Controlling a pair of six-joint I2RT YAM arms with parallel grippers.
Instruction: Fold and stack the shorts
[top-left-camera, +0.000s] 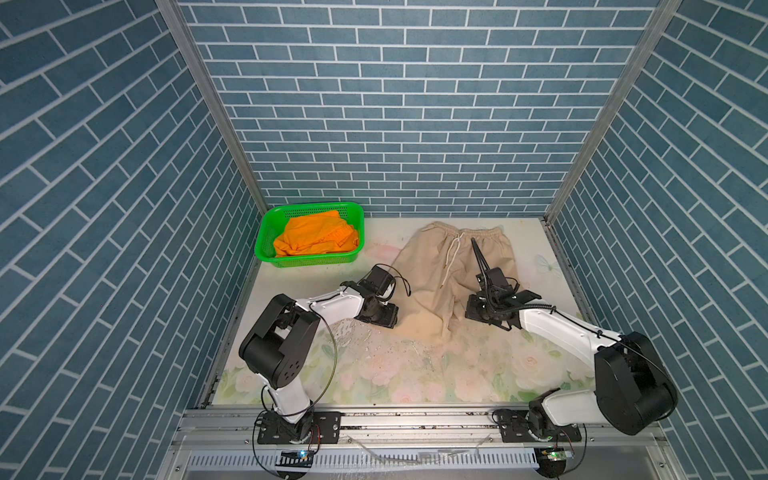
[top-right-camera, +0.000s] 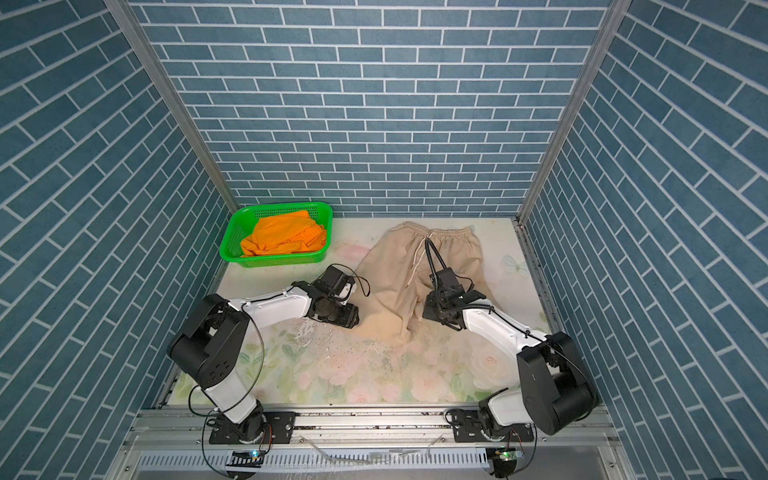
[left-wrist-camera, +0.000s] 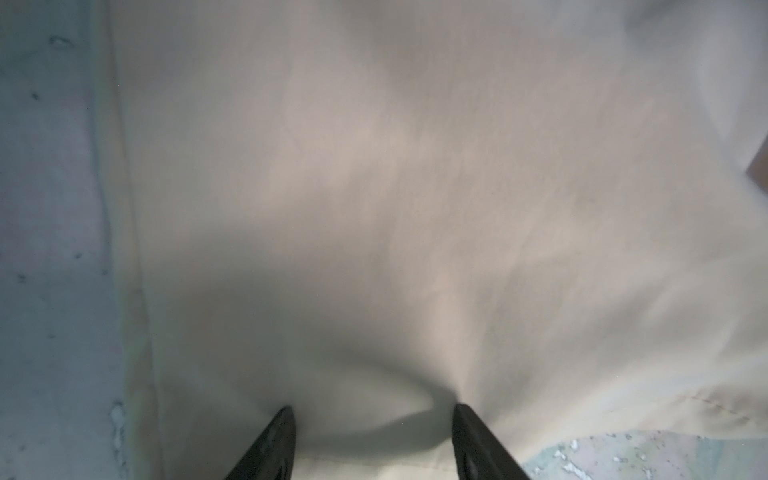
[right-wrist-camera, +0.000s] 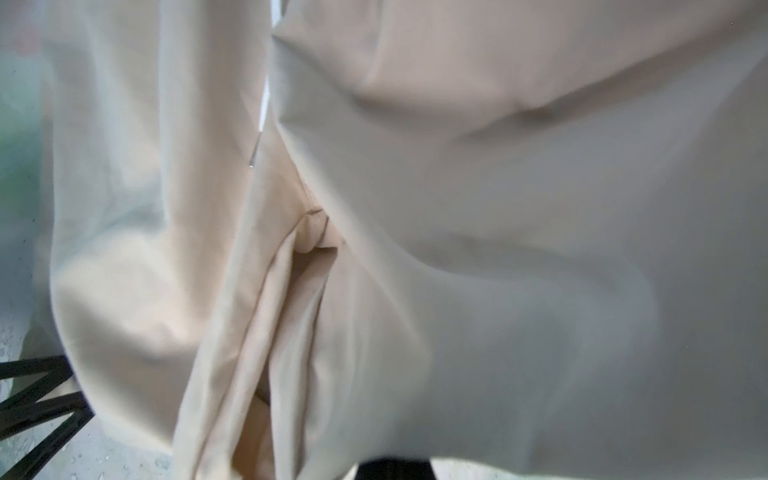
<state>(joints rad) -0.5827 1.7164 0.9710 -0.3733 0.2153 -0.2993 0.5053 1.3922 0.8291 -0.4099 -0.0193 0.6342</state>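
1. Cloth fills both wrist views, blurred and very close; the beige shorts (left-wrist-camera: 415, 208) take up most of the left wrist view, with table showing only along the left edge and at the bottom right corner.
2. In the right wrist view the same shorts (right-wrist-camera: 498, 249) drape over the right gripper (right-wrist-camera: 395, 467); only a dark sliver of it shows, and its fingertips are hidden; thin dark bars (right-wrist-camera: 37, 399) at one edge cannot be identified.
3. In both top views each gripper's fingertips are hidden under its own wrist, so those views show nothing of how the jaws stand.
4. The left gripper (left-wrist-camera: 374, 409) has its jaws partly apart; both fingers (left-wrist-camera: 278, 436) press on the beige cloth, and a soft ridge of cloth rises between them.
5. The right gripper is closed; folds of the leg cloth run toward it, so it appears to pinch the shorts near the hem.
6. The beige shorts (top-left-camera: 440, 266) lie spread on the flowered table (top-left-camera: 415, 374), toward the far right; the waistband faces the back wall, and a white drawstring (top-left-camera: 451, 253) trails down the front.
7. The orange shorts (top-left-camera: 311, 237) sit crumpled inside the green basket (top-left-camera: 307, 261) in the far left corner.
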